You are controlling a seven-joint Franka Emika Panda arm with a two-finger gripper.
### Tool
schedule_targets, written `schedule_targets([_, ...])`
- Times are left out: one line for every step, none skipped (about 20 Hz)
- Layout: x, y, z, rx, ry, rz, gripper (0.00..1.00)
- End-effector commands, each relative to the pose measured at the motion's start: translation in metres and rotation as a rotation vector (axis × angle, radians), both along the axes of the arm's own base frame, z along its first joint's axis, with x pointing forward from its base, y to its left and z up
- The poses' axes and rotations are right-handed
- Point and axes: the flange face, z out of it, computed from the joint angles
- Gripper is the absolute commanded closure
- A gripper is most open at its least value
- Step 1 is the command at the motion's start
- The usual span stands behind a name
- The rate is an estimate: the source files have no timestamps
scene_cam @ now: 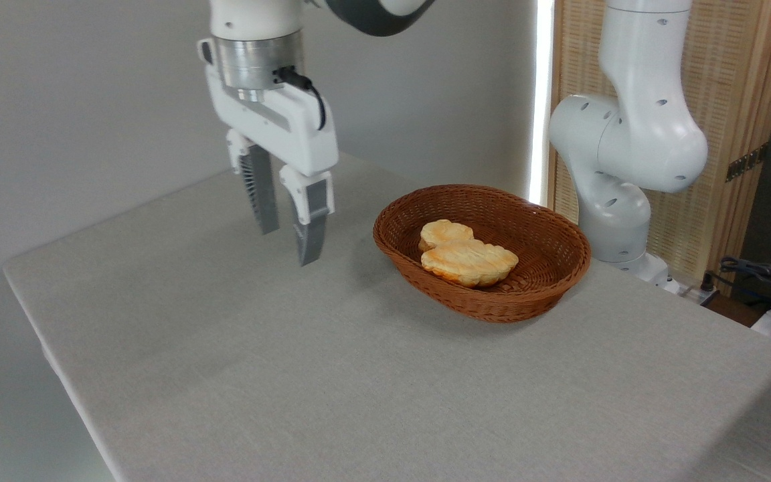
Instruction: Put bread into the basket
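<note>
On the grey table [332, 375], basket [539, 294] with bread [469, 262]; tool [288, 241] released, empty, perhaps above the cloth.

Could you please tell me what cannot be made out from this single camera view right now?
- The underside of the bread and the basket floor beneath it: hidden by the bread itself.
- The near inner wall of the basket: hidden behind its own near rim.
- The small bun behind the bread: its front is covered, so contact between them cannot be told.
- The arm above the open claw: cut off by the top edge.
- Items at the far right edge: cut off.
</note>
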Motion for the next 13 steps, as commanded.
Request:
schedule_targets([0.0208, 0.0004, 0.0109, -0.016, -0.013, 0.050, 0.00])
schedule_targets([0.0214, 0.0016, 0.0108, -0.011, -0.013, 0.053, 0.00])
schedule_targets([0.0213, 0.0028, 0.0105, -0.009, -0.010, 0.061, 0.00])
schedule_targets([0.0214, 0.0039, 0.0111, -0.006, -0.010, 0.071, 0.00])
schedule_targets([0.0219, 0.0039, 0.0135, -0.006, -0.011, 0.077, 0.00])
schedule_targets([0.0234, 0.0040, 0.0113, -0.002, -0.005, 0.081, 0.00])
schedule_targets([0.0238, 0.0048, 0.0103, 0.017, -0.007, 0.080, 0.00])
schedule_targets([0.0240, 0.0053, 0.0109, 0.033, -0.011, 0.080, 0.00])
schedule_targets([0.0241, 0.0057, 0.0109, 0.037, -0.012, 0.087, 0.00])
schedule_targets([0.0240, 0.0064, 0.0108, 0.035, -0.009, 0.095, 0.00])
schedule_targets([0.0241, 0.0067, 0.0108, 0.028, -0.008, 0.099, 0.00])
schedule_targets([0.0240, 0.0065, 0.0108, 0.026, -0.008, 0.098, 0.00])
schedule_targets([0.0241, 0.0061, 0.0110, 0.022, -0.008, 0.095, 0.00])
